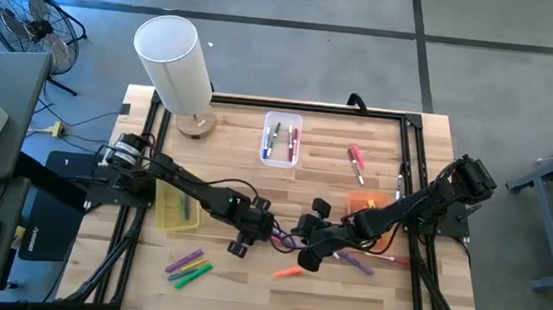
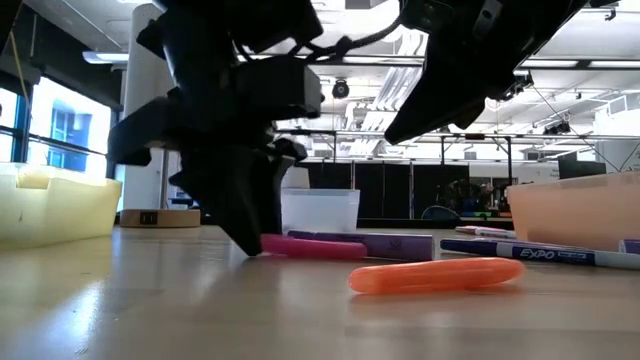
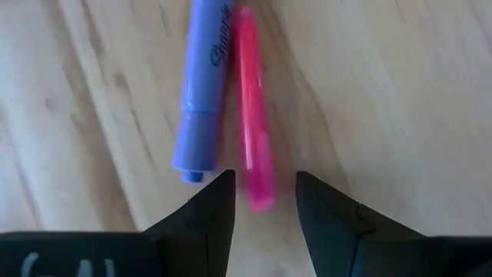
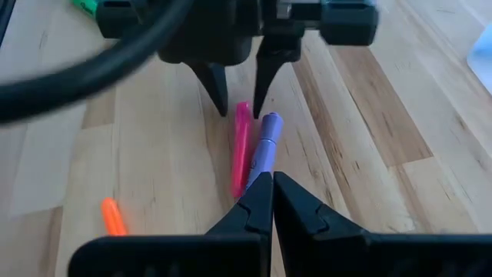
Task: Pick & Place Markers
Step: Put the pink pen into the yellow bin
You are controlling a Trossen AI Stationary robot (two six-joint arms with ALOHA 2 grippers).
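A pink marker (image 3: 250,115) and a purple marker (image 3: 206,85) lie side by side on the wooden table (image 1: 244,293), near its middle. My left gripper (image 3: 263,185) is open and points steeply down. Its two fingertips stand on either side of the pink marker's near end without touching it; the right wrist view shows the same (image 4: 240,104). My right gripper (image 4: 269,181) is shut and hangs above the markers' other ends, holding nothing. An orange marker (image 2: 435,275) lies closer to the table's near edge.
A yellow bin (image 1: 176,210) stands at the left, a clear bin (image 1: 281,138) holding markers at the far middle, and an orange bin (image 1: 363,203) at the right. Loose markers lie at the near left (image 1: 188,266) and far right (image 1: 356,160). A white cylinder (image 1: 174,61) stands at the far left.
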